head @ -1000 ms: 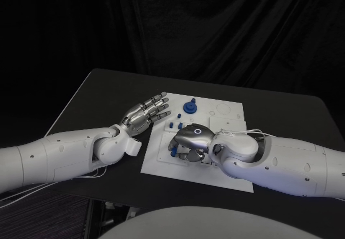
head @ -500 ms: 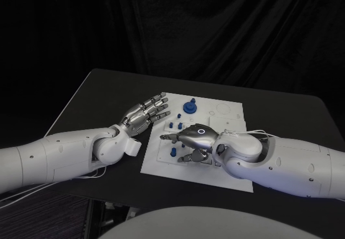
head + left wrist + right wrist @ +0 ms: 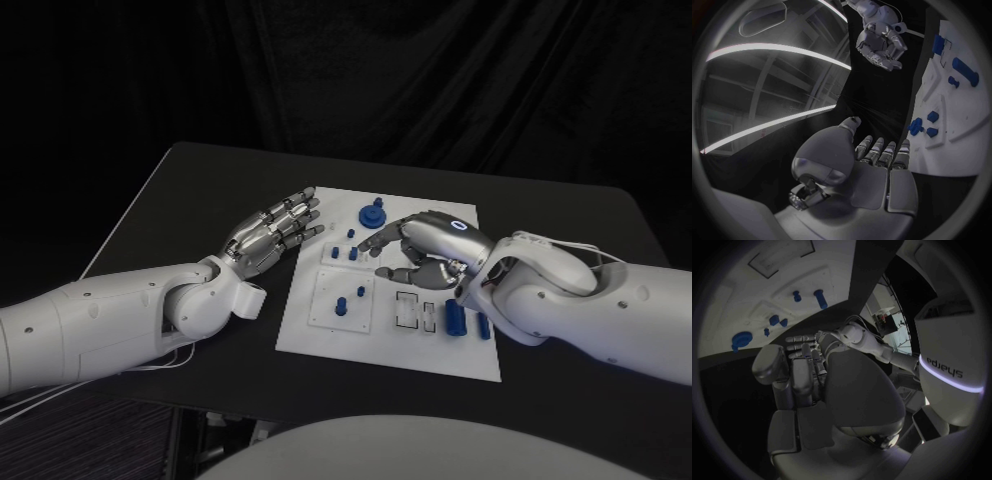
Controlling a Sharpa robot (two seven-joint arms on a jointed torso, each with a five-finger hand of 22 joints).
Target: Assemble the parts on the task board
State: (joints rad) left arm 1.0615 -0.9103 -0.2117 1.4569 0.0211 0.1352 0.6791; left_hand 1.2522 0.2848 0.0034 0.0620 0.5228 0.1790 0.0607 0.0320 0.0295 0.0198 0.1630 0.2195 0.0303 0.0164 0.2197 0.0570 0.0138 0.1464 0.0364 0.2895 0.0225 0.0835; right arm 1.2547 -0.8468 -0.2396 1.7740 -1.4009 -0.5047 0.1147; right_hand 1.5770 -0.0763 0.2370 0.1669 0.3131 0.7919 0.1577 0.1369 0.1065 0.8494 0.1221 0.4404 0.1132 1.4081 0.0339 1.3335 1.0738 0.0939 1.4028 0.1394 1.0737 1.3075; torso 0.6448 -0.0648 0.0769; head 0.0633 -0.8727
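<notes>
The white task board (image 3: 325,335) lies mid-table. My right hand (image 3: 423,247) hovers over its far middle, fingers loosely bent, with nothing seen in it. A round blue knob (image 3: 374,213) stands just beyond the fingertips, with small blue pegs (image 3: 351,252) beside them. Two blue pieces (image 3: 343,304) stand in the near-left plate, and a long blue part (image 3: 456,316) lies near the right wrist. My left hand (image 3: 274,232) is held flat, fingers spread, at the board's left edge, empty. The left wrist view shows the left hand (image 3: 870,175), the board (image 3: 954,125) and the right hand (image 3: 882,42).
Black table (image 3: 188,190) surrounds the board, with bare room on the far left and far right. The right forearm (image 3: 577,300) lies over the board's right side. In the right wrist view the board (image 3: 754,295) carries several blue pegs (image 3: 820,297).
My right hand has lifted off the board's near-left plate and moved to the far middle, uncovering the blue pieces there. The left hand has stayed at the board's left edge.
</notes>
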